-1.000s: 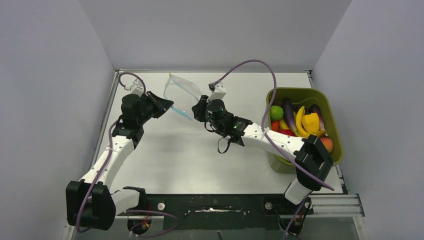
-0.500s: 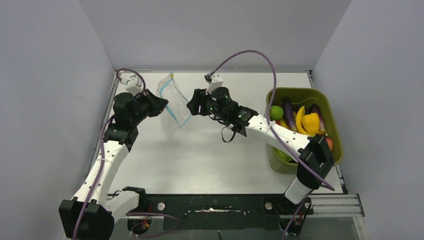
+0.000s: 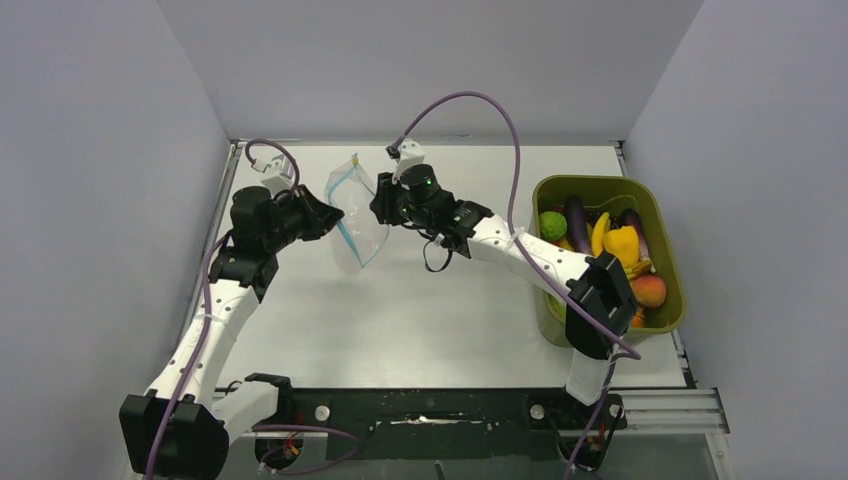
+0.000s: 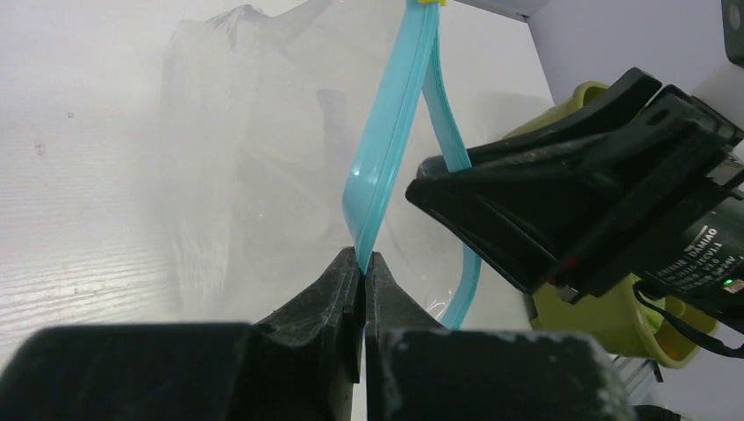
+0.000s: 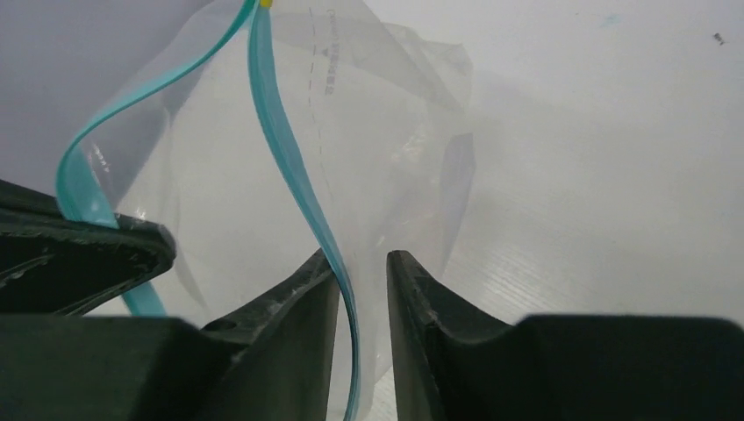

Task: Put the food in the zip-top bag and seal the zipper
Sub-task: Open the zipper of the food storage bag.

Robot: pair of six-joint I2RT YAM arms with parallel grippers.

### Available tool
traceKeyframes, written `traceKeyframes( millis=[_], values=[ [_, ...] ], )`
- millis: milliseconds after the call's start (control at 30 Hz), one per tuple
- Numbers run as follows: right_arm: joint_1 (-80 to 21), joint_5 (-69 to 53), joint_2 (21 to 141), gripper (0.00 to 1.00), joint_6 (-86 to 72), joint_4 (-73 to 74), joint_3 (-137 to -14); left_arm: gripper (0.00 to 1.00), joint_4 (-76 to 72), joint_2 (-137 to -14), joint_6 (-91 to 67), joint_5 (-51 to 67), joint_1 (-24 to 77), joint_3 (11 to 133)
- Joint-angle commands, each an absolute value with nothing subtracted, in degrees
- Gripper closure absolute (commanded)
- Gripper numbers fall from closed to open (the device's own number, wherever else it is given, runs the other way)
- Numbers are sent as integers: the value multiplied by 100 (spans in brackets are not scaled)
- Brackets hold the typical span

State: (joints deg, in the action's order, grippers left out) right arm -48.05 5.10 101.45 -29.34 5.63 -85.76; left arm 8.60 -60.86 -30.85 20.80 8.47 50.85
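Note:
The zip-top bag (image 3: 358, 235) hangs clear and crinkly above the table's back left, mouth agape, nothing visible inside. My left gripper (image 3: 333, 216) is shut on one lip of the teal zipper (image 4: 395, 132), pinching it at the fingertips (image 4: 361, 256). My right gripper (image 3: 378, 206) faces it from the right, open. The zipper's other lip (image 5: 289, 158) runs down between its fingers, close against the left finger (image 5: 303, 298) and apart from the other. The strip ends in a yellow tip (image 5: 265, 3). The food lies in the bin: lime (image 3: 552, 224), eggplant (image 3: 578, 218), banana (image 3: 600, 232), peach (image 3: 650, 290).
The olive-green bin (image 3: 600, 181) stands at the table's right edge, with the right arm's elbow over its near side. Grey walls enclose the back and both sides. A purple cable arcs above the right arm (image 3: 505, 120).
The right gripper let go of the bag's mouth, moved left and back, and now straddles the strip with narrower jaws. The bag still hangs, its mouth now narrower. The left grip held.

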Motion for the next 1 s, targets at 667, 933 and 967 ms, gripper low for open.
traceKeyframes(
  millis=[667, 933, 967],
  values=[
    [-4034, 116, 9513, 74, -3068, 138, -7858, 100, 733, -5743, -2537, 2100, 859, 5100],
    [-3987, -873, 8987, 40, -2832, 198, -7789, 100, 491, -5801, -2273, 1843, 861, 4763],
    [-3955, -934, 8901, 38, -2858, 228, -7769, 100, 477, -5806, -2250, 1849, 859, 4736]
  ],
)
